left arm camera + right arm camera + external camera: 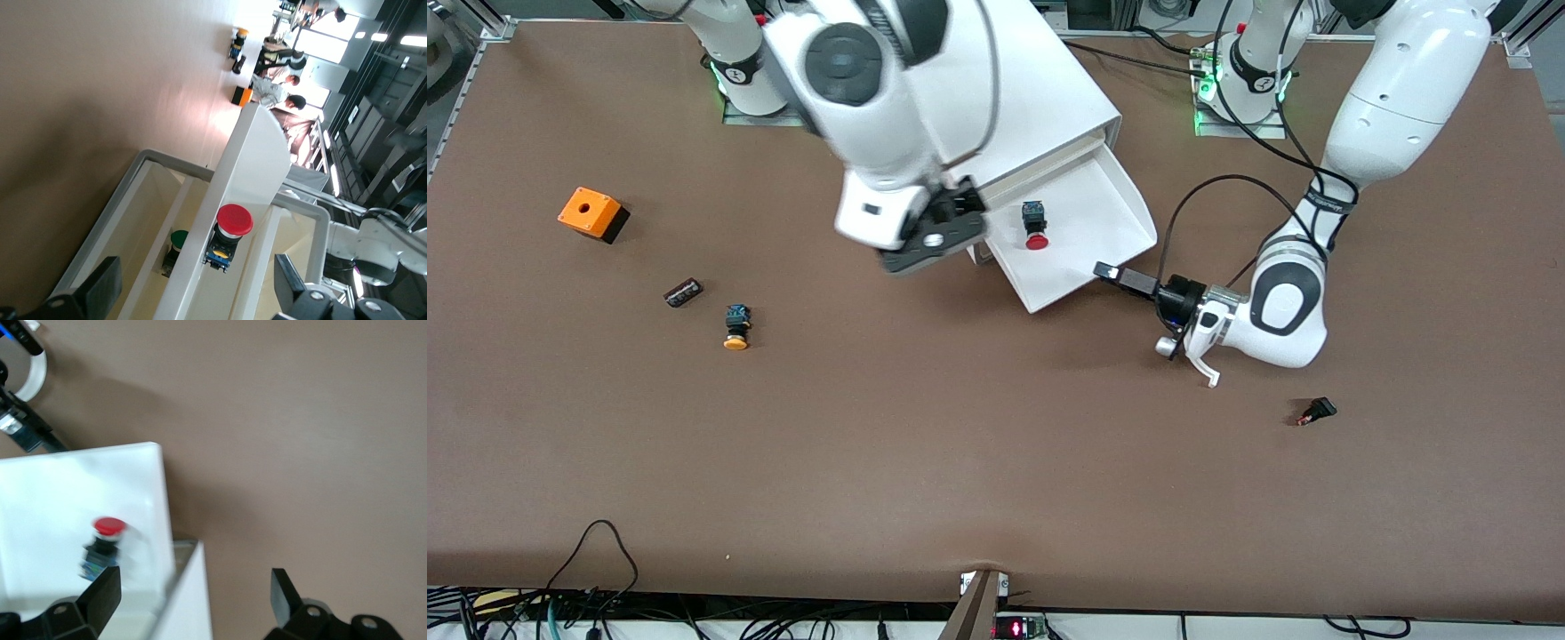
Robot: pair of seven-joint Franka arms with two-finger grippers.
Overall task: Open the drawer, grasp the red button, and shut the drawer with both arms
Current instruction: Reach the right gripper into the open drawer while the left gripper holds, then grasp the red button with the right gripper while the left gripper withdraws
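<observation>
The drawer (1103, 204) is pulled out of the white cabinet (1040, 98). The red-capped button (1036, 225) lies in it near the cabinet. My left gripper (1116, 274) is low at the drawer's front strip, open, and its fingers straddle the strip (247, 160) without touching it. The button (233, 220) shows past the strip in the left wrist view. My right gripper (934, 240) is open and empty, up over the cabinet's front corner beside the drawer. Its wrist view shows the button (107, 530) in the drawer (53, 493), off to one side of the open fingers (100, 600).
Toward the right arm's end lie an orange box with a hole (591, 213), a small black part (683, 292) and a yellow-capped button (736, 327). Another small black part (1318, 411) lies near the left arm. A green-capped button (179, 240) shows in a lower tray.
</observation>
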